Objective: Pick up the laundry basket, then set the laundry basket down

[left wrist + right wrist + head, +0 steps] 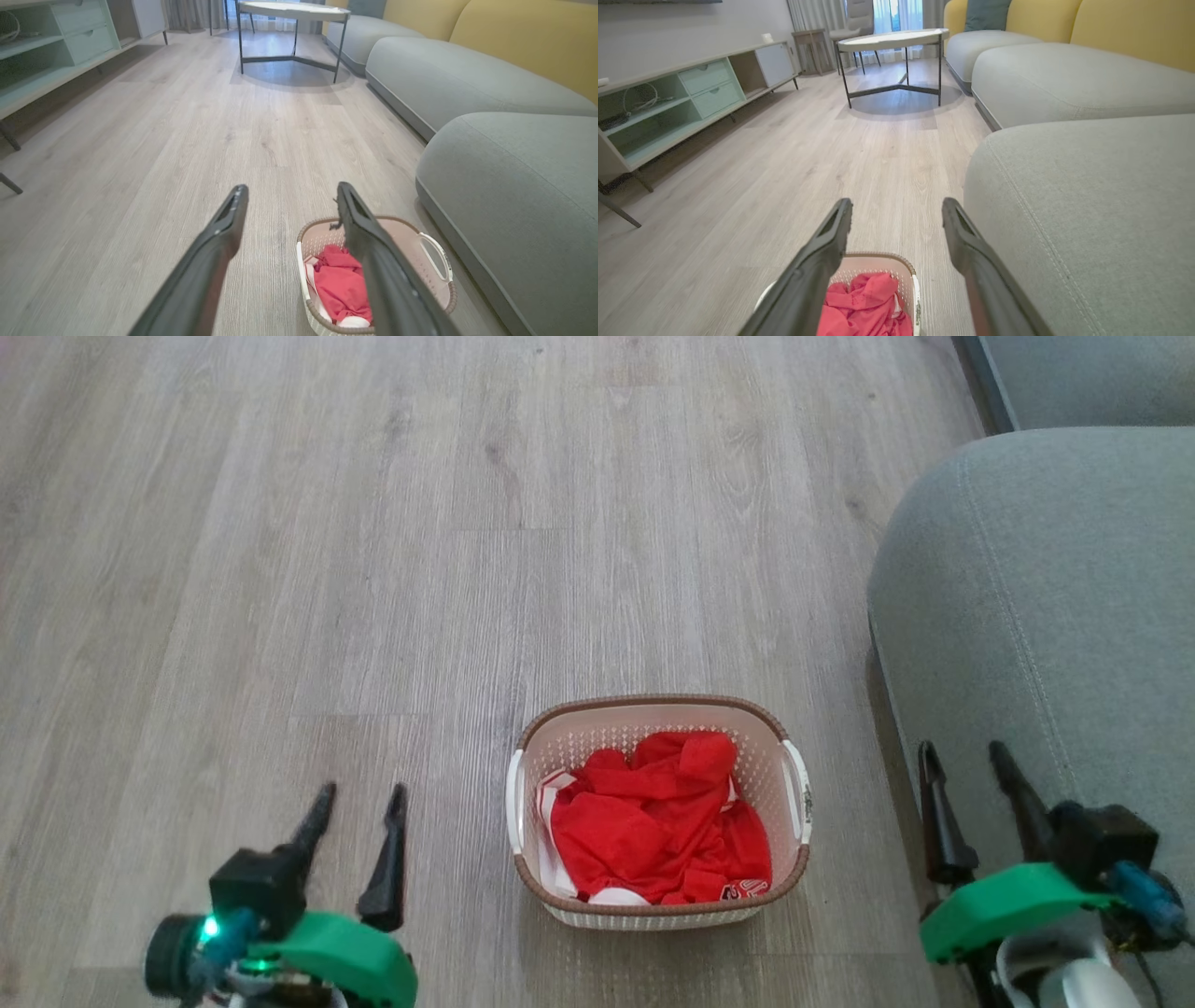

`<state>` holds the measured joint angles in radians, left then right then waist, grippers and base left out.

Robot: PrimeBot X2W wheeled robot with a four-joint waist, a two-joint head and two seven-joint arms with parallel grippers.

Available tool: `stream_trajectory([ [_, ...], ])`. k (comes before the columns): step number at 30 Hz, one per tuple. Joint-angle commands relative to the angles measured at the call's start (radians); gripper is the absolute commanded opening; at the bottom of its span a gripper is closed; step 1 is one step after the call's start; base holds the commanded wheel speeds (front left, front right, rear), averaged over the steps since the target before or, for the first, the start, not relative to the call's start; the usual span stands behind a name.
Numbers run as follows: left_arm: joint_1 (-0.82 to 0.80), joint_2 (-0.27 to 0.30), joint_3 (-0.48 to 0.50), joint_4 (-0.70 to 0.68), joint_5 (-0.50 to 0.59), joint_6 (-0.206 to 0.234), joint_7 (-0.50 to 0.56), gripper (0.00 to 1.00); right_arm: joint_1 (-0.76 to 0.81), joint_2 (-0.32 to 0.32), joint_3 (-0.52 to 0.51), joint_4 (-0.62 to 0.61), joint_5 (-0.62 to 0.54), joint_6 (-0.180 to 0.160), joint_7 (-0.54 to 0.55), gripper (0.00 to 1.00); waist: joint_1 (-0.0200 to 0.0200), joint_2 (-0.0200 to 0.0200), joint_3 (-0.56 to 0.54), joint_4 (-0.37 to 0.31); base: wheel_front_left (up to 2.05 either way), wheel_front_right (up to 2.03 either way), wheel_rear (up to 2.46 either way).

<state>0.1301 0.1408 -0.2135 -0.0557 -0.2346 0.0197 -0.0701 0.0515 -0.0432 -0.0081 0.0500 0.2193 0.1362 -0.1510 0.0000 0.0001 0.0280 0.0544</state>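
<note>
The laundry basket (761, 770) stands on the wooden floor in front of me, cream-white and perforated, with a brown woven-look rim and a white handle on each side. Red and white clothes (653, 826) fill it. My left gripper (362, 798) hangs open to the basket's left, well apart from it. My right gripper (964, 754) is open to the basket's right, over the sofa's edge. In the left wrist view the basket (437, 261) lies low on the right behind one finger (373, 261). The right wrist view has the basket (903, 273) at the bottom between the fingers.
A grey sofa seat (1046, 607) stands close on the basket's right. Farther off are a round-topped side table on dark legs (894, 42), a pale green media cabinet (682, 98) along the left wall, and yellow sofa backs (1134, 23). Open wooden floor (373, 541) stretches ahead and left.
</note>
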Motion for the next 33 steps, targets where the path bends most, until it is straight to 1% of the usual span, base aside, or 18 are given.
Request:
stream_trajectory([
  [1, 0.000, -0.001, -0.001, 0.009, -0.001, 0.000, 0.000, 0.00, 0.000, 0.000, 0.001, 0.008, 0.001, 0.000, 0.000, 0.00, 0.0000, -0.0001, 0.000, 0.000, 0.00, 0.00, 0.00],
  [14, -0.017, -0.003, 0.018, 0.039, -0.136, -0.011, 0.008, 0.00, -0.012, -0.008, 0.004, 0.032, 0.136, -0.001, 0.015, 0.00, 0.0000, -0.0001, -0.002, -0.005, 0.00, 0.00, 0.00],
  [33, -0.059, -0.006, 0.055, 0.093, -0.367, -0.038, 0.026, 0.00, -0.038, -0.019, 0.000, 0.061, 0.369, -0.001, 0.047, 0.00, 0.0000, -0.0001, -0.006, -0.013, 0.00, 0.00, 0.00],
])
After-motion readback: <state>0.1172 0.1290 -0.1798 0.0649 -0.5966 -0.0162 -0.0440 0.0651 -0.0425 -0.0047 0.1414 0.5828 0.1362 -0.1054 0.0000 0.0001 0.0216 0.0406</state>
